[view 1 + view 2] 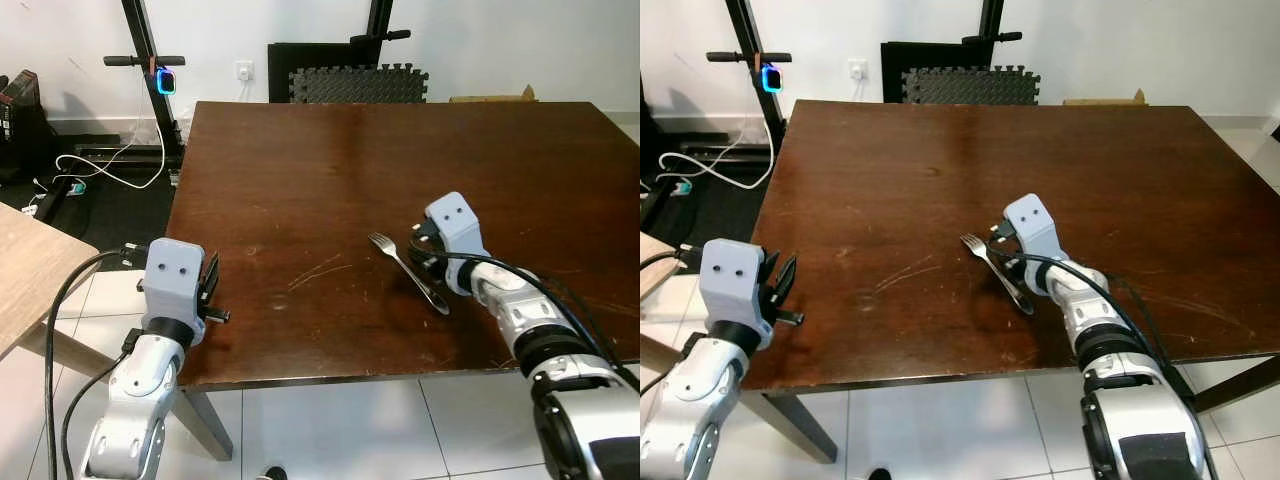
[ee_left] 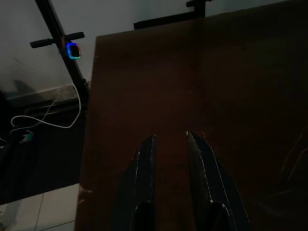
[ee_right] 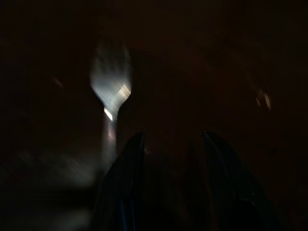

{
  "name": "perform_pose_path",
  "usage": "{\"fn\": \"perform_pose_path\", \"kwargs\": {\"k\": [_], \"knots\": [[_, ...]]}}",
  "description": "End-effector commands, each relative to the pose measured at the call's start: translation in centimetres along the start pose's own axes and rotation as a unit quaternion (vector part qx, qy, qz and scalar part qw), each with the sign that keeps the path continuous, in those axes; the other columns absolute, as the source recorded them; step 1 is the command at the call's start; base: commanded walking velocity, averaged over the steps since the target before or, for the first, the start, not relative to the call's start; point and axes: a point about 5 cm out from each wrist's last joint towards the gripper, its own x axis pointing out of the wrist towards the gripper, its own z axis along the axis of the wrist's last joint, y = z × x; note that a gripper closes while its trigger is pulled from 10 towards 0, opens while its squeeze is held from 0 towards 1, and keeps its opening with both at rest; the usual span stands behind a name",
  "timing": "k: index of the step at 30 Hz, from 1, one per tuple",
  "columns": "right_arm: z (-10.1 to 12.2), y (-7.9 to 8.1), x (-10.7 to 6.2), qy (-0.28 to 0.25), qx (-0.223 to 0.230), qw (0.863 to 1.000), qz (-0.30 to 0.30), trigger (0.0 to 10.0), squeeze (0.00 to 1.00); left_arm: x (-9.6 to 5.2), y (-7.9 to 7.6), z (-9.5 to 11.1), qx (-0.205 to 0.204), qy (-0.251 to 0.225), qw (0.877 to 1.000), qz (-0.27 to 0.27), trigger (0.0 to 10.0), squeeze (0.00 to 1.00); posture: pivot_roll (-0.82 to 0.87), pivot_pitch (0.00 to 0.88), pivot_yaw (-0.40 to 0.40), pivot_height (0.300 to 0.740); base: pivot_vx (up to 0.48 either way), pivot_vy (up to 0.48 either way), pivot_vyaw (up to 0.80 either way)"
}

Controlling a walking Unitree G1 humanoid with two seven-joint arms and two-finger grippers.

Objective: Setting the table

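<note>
silver metal fork (image 1: 408, 270) lies flat on the dark brown wooden table (image 1: 330, 160), lower right of centre in the left eye view, tines toward upper left. right gripper (image 1: 425, 248) sits just beside its handle, fingers apart, nothing held. left gripper (image 1: 211, 285) at the table's lower left edge, fingers a little apart, empty. black foam mats (image 1: 358, 84) at top centre.

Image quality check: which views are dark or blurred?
Both eye views: well lit, sharp, soft glare on the dark table. Left wrist view: dim, but fingers crisp. Right wrist view: very dark and smeared; the fork is a blurry bright patch beside the fingers.
</note>
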Motion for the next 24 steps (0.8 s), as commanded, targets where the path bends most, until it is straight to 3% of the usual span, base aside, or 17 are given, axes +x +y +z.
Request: {"fn": "perform_pose_path", "kwargs": {"k": [1, 3, 7, 8, 13, 18, 24], "knots": [[-0.1, -1.1, -0.5, 0.004, 0.011, 1.0, -0.01, 10.0, 0.0, -0.4, 0.4, -0.3, 0.005, 0.011, 1.0, 0.006, 10.0, 0.0, 0.15, 0.112, 0.04, 0.74, 0.0, 0.0, 0.0], [-0.2, -1.3, -0.6, 0.003, 0.019, 1.0, -0.013, 10.0, 0.0, -0.5, 0.4, -0.3, 0.006, 0.011, 1.0, 0.006, 10.0, 0.0, 0.15, 0.112, 0.041, 0.74, 0.0, 0.0, 0.0], [-0.6, -1.6, -0.9, -0.021, 0.092, 0.995, -0.012, 10.0, 0.0, -0.5, 0.5, -0.2, 0.008, 0.014, 1.0, 0.004, 10.0, 0.0, 0.16, 0.115, 0.049, 0.74, 0.0, 0.0, 0.0], [-0.6, -1.6, -0.9, -0.021, 0.092, 0.995, -0.012, 10.0, 0.0, -0.5, 0.5, -0.2, 0.008, 0.014, 1.0, 0.004, 10.0, 0.0, 0.16, 0.115, 0.049, 0.74, 0.0, 0.0, 0.0], [0.5, -1.8, -1.0, -0.081, 0.145, 0.986, 0.008, 10.0, 0.0, -0.5, 0.6, 0.0, 0.01, 0.015, 1.0, 0.004, 10.0, 0.0, 0.16, 0.124, 0.052, 0.74, 0.0, 0.0, 0.0], [1.8, -1.0, -0.7, -0.124, 0.15, 0.979, 0.054, 10.0, 0.0, -0.8, 0.4, -0.2, 0.008, 0.019, 1.0, 0.002, 10.0, 0.0, 0.16, 0.127, 0.05, 0.74, 0.0, 0.0, 0.0], [1.1, -0.3, -0.5, -0.097, 0.123, 0.986, 0.061, 10.0, 0.0, -1.1, 0.1, -0.4, 0.005, 0.023, 1.0, -0.001, 10.0, 0.0, 0.16, 0.127, 0.046, 0.74, 0.0, 0.0, 0.0]]}}
